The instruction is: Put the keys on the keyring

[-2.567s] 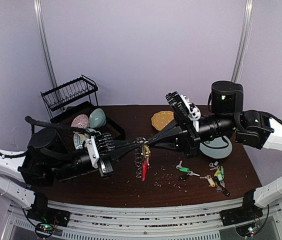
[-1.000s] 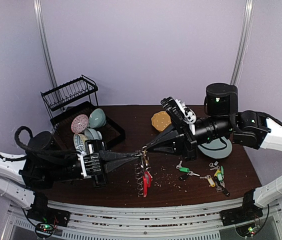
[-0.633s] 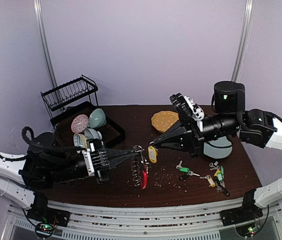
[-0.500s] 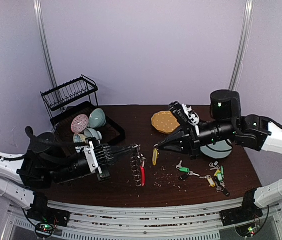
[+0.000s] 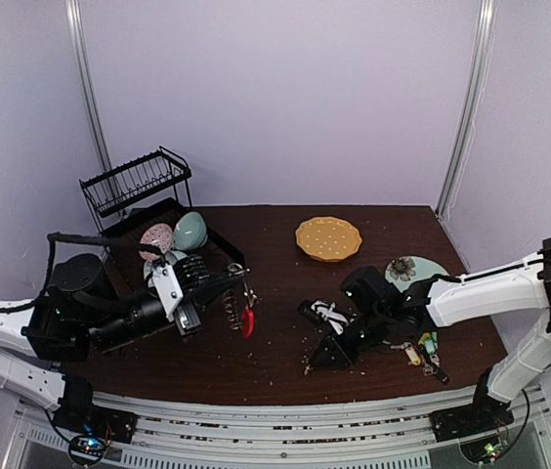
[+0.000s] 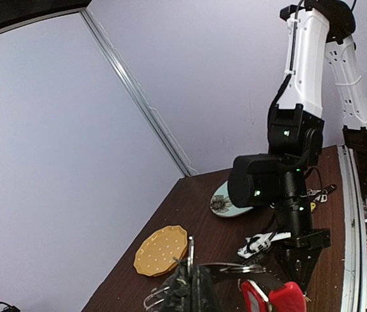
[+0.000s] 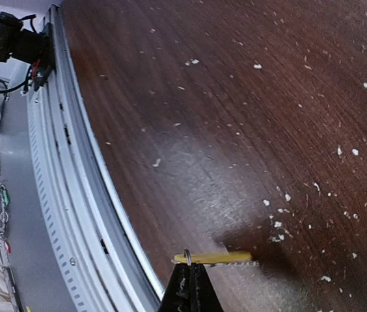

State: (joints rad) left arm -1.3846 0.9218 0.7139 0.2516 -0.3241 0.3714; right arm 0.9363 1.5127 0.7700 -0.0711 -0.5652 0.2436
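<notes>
Dark wood surface (image 5: 275,244): R tool (image 7: 190,281) at 5 o'clock pinches yellow-tag key (image 7: 213,258) by its loop end. L tool (image 5: 237,284) clamps keyring (image 5: 246,319) at 9. Key prob light, slick; tag's the best hold.

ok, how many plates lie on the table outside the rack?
2: a yellow dotted plate far centre; a floral plate right, partly hidden by the right arm.

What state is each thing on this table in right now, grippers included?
left gripper, shut on the keyring
keyring, hanging from the gripper
right gripper, shut on the yellow-tagged key
yellow-tagged key, held by its loop, low at the table
other keys, lying loose
</notes>
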